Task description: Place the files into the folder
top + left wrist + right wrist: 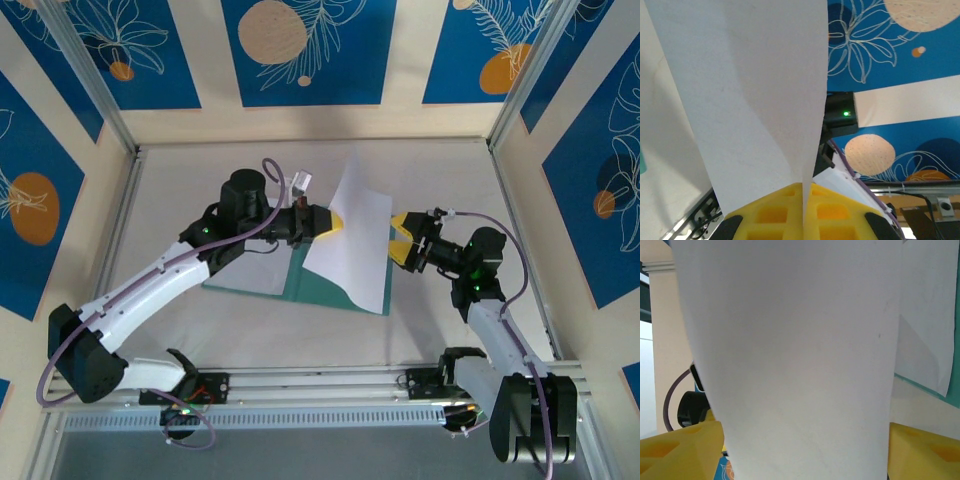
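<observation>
Left tool (337,222), reaching toward 3 o'clock, pinches a white sheet (355,240) running 12-to-6 o'clock over the folder (325,290); right tool (399,243) gapes opposite.

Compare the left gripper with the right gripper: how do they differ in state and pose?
The left gripper is shut, pinching the raised white sheet; the right gripper is open, holding nothing. The left gripper meets the sheet's left edge; the right gripper faces its right edge. Both have yellow fingers.
</observation>
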